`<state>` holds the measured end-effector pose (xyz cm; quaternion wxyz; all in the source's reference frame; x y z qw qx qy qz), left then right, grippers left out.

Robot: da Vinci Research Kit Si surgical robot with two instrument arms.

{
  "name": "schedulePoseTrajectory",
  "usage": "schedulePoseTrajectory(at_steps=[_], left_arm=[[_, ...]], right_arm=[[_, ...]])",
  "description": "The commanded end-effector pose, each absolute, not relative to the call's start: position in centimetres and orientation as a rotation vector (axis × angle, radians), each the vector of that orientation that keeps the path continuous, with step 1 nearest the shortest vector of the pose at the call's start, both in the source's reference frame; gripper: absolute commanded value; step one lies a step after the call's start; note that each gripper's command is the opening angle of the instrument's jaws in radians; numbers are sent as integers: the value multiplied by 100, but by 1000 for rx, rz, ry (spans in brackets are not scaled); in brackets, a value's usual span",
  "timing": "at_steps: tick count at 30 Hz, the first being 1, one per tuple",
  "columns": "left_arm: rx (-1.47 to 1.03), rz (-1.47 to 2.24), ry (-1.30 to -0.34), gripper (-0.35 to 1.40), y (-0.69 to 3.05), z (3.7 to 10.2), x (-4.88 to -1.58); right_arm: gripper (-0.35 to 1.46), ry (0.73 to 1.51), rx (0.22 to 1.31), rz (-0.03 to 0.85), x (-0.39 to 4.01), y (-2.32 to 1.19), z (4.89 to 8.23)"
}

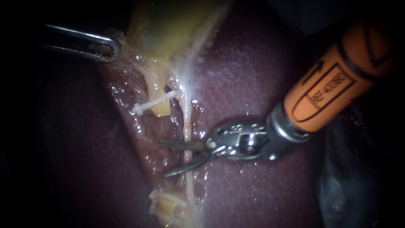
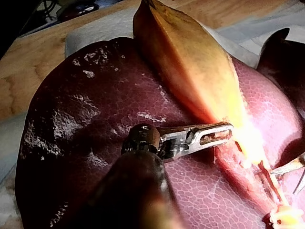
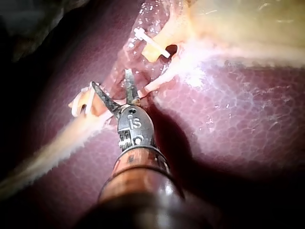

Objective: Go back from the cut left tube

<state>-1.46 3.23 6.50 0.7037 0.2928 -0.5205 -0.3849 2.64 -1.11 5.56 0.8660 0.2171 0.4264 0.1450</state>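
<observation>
The left tube is cut. Its upper stump [image 1: 159,110] carries a white clip [image 1: 154,102] [image 3: 150,45], and its lower stump [image 1: 168,207] carries white clips [image 3: 83,102] too. My right instrument [image 1: 164,159] [image 3: 110,78], on an orange shaft, holds its two blades open in the gap between the stumps, gripping nothing. A thin pale tube [image 1: 188,122] runs past the base of the blades. My left instrument [image 1: 105,47] [image 2: 214,136] is shut on the edge of the yellowish gallbladder [image 1: 168,29] [image 2: 190,62] and holds it stretched.
Dark red liver [image 1: 253,84] [image 2: 86,119] [image 3: 228,109] surrounds the site. Whitish membrane [image 1: 198,71] fans out beside the gallbladder. The left wrist view shows a wooden bench [image 2: 28,62] and white cloth [image 2: 95,28] beyond the liver, and my right instrument's blades [image 2: 293,172] near the clipped stump.
</observation>
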Motion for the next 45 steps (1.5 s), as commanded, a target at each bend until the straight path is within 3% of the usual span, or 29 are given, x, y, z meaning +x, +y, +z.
schedulePoseTrajectory(at_steps=[1, 5, 10, 16, 25, 36, 45], left_arm=[[651, -856, -1158, -35, 323, 650, -145], [651, -855, -1158, -35, 323, 652, -146], [651, -855, -1158, -35, 323, 652, -146], [650, -855, -1158, -35, 323, 653, -146], [637, -856, -1158, -35, 316, 665, -157], [649, -817, -1155, -35, 300, 714, -201], [651, -813, -1153, -35, 300, 718, -203]], right_arm=[[143, 851, 426, 283, 255, -110, 550], [143, 730, 292, 259, 216, -93, 520], [143, 684, 237, 251, 183, -74, 495], [143, 627, 170, 232, 171, -68, 490], [145, 632, 237, 241, 171, -69, 491], [145, 631, 243, 248, 169, -68, 492], [145, 631, 243, 248, 169, -68, 493]])
